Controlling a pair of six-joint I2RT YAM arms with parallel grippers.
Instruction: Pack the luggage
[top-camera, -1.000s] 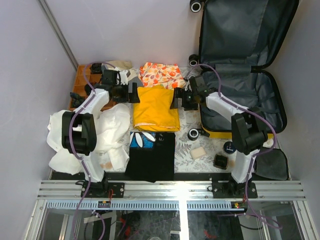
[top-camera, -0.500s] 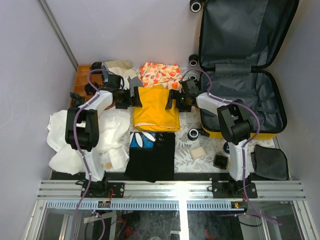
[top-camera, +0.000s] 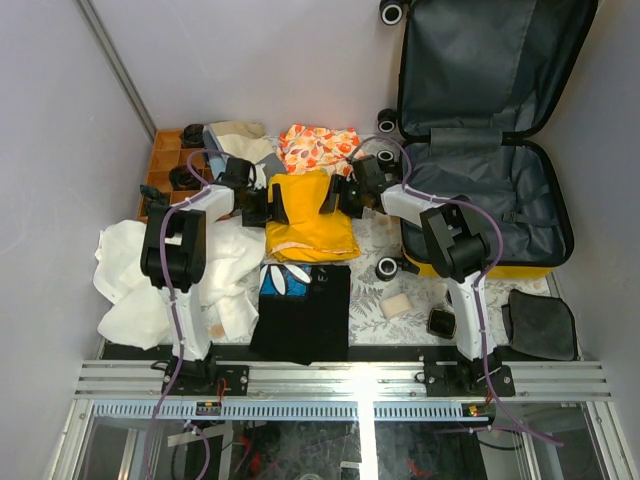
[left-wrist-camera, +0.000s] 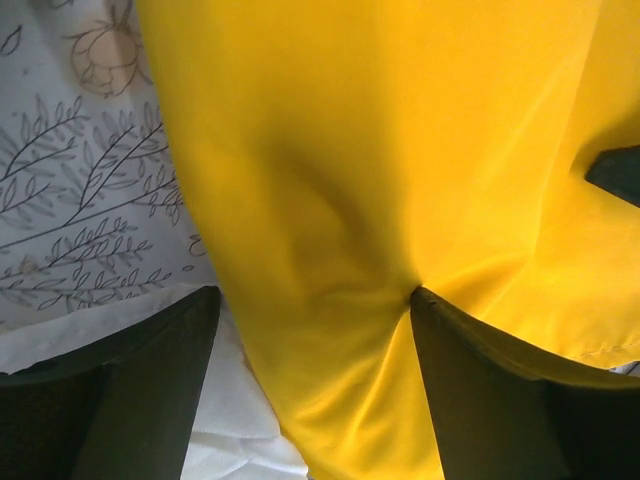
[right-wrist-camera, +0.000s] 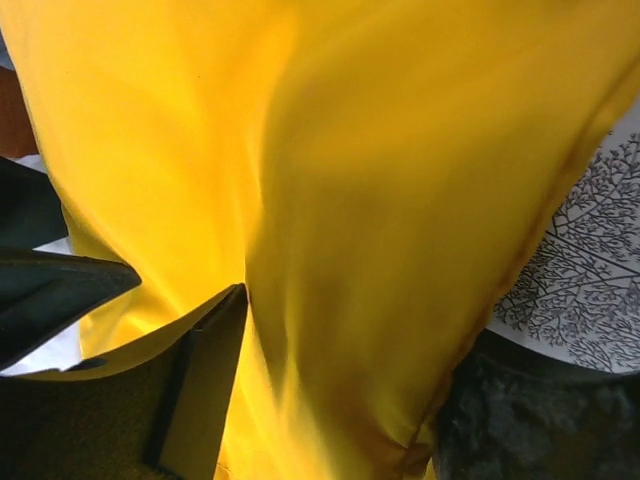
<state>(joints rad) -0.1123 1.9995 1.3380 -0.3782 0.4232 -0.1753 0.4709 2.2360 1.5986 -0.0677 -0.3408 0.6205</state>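
Clamping wide on the yellow cloth (top-camera: 312, 225), left jaws and right jaws grip its opposite edges

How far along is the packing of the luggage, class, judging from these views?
Done: the luggage lies open, its dark lining bare, with nothing packed that shows. In hand: the left gripper and right gripper pinch the yellow garment from either side. Left: lifting it in, then probably the floral cloth, black garment and white cloth.
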